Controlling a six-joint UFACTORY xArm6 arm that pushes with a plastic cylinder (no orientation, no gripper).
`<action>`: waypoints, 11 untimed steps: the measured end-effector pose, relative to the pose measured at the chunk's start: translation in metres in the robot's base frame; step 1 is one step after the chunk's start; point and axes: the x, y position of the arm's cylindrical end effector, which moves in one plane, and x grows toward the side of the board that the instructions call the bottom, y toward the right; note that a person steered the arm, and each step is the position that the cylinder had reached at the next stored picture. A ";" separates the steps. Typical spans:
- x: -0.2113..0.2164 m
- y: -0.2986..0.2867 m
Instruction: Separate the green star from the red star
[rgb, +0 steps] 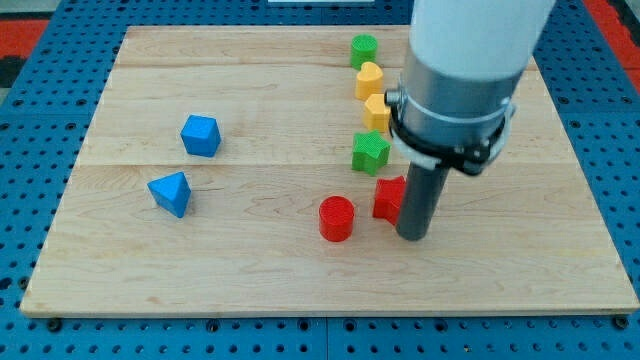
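Note:
The green star (370, 152) lies right of the board's middle. The red star (389, 198) lies just below it and slightly to the view's right, with a small gap between them. My tip (413, 234) is at the red star's right side, touching or nearly touching it, and the rod hides part of that star. The green star is above and left of the tip.
A red cylinder (336, 218) lies left of the red star. A yellow block (377, 112), a yellow heart (369, 79) and a green cylinder (363, 49) run in a column above the green star. Two blue blocks (200, 135) (171, 192) lie on the wooden board (240, 280) at the left.

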 end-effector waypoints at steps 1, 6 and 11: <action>-0.020 -0.028; -0.060 -0.002; 0.084 0.083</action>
